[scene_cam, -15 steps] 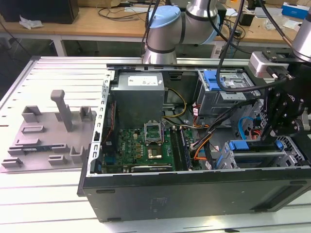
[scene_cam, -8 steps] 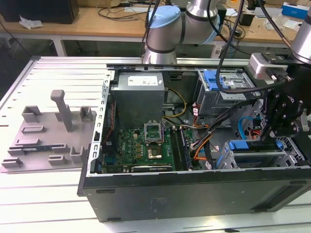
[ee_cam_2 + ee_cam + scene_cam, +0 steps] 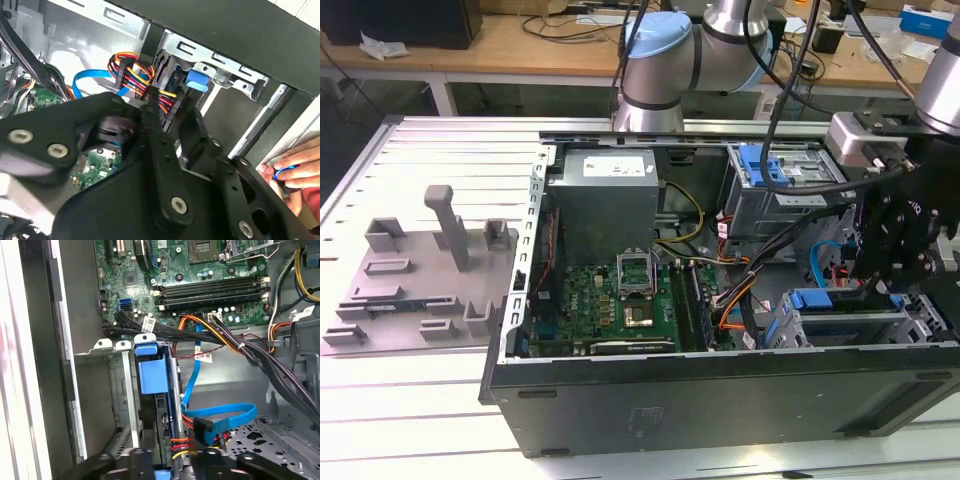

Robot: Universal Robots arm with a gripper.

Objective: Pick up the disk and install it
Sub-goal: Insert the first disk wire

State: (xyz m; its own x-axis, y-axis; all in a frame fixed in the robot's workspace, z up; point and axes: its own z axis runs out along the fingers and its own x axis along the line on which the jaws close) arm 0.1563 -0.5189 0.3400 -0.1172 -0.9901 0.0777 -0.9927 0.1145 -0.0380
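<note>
Black jointed tool over blue-framed disk in metal bay.

No readable text; white label on power supply and cable tags illegible.

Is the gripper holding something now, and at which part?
No, nothing. The gripper is low over the disk in the drive cage, but it is open.
</note>
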